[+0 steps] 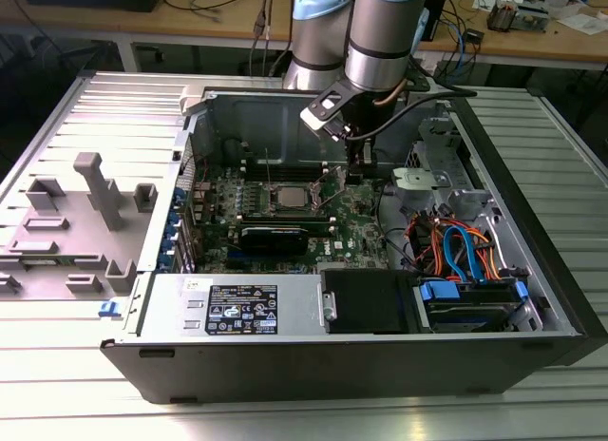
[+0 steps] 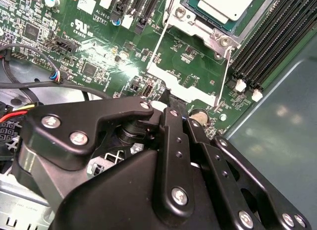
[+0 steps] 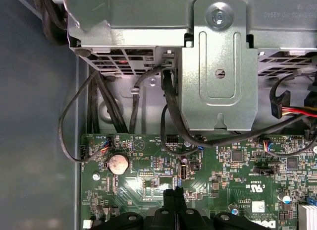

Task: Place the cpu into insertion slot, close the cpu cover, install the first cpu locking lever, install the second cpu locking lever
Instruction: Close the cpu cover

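Already seated, the dull silver-grey square cpu (image 2: 225, 3) lies flat; claw (image 3: 174, 192) pressed together.

cpu (image 2: 225, 4): cropped by the second wrist view's edge.
cpu cover (image 2: 163, 74): one rim lost behind my gripper (image 2: 171, 102).
insertion slot (image 1: 270, 198): detail too small in exterior view.

The cpu (image 2: 225, 3) top is dull silver metal, the cpu cover (image 2: 184, 84) bare silvery metal (brighter), the claw (image 3: 174, 194) matt black.

A robotics lab: cluttered wooden workbench (image 1: 543, 47), opened computer case (image 1: 332, 365)
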{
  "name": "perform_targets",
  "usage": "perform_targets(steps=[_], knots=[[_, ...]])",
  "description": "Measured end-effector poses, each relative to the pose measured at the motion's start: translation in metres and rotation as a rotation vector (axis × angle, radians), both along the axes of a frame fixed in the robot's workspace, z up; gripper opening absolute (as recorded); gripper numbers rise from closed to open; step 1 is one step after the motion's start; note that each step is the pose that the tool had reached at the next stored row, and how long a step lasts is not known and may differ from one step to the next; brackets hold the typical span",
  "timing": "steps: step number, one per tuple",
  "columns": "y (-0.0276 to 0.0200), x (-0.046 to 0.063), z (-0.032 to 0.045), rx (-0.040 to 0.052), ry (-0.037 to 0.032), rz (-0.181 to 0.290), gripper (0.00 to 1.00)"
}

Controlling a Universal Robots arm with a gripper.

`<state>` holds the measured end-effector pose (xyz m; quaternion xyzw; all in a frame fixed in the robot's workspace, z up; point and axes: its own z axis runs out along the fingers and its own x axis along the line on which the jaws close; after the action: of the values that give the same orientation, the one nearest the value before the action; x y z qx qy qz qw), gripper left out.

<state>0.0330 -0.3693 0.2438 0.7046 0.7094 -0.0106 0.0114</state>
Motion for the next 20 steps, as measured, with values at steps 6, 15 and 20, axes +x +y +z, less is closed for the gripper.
perform_targets(steps=[6,15,20], knots=[[0.0000,-0.0008,0.0000,0.0000,0.0000,0.000,0.11],[0.0000,-0.0031,0.0000,0.0000,0.0000,0.000,0.11],[0.0000,-0.0055,0.0000,0.0000,0.0000,0.000,0.11]])
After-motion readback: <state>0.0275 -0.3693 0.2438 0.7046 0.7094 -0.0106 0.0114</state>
